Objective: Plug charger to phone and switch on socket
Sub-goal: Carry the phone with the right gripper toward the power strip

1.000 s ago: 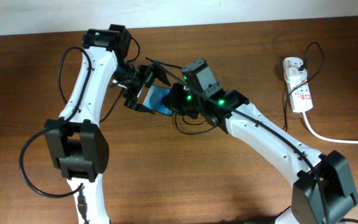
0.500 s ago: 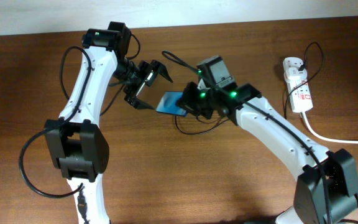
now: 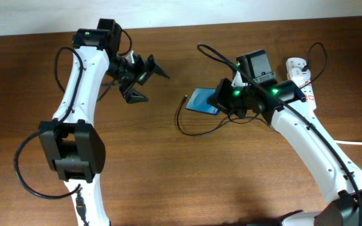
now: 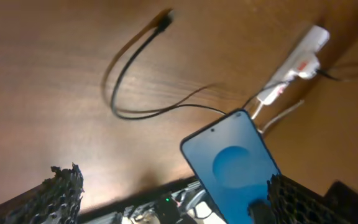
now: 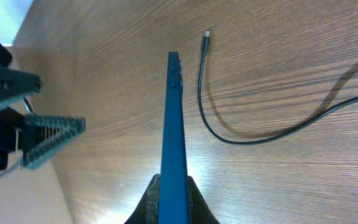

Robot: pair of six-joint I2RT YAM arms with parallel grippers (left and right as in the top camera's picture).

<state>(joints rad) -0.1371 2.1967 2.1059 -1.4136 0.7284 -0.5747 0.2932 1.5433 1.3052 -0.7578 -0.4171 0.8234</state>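
Nearer the table's (image 3: pixel 168 176) back right corner than a second ago, the phone (image 3: pixel 201 100) hangs clamped in the right gripper (image 5: pixel 173 193). The left gripper (image 3: pixel 148 83) has backed off toward the back left corner, spread wide and empty. The charger (image 5: pixel 199 81) lies unplugged below the phone, so plugging in and switching the socket (image 3: pixel 300 88) remain; no container shows.

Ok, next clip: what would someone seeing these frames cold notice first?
The bright blue phone stands out, gripped edge-on in the right tool near the middle of the table. After that, the left tool stands wide open and empty to the phone's left. The charger lies loose on the wood beside the phone, its tip plugged into nothing.
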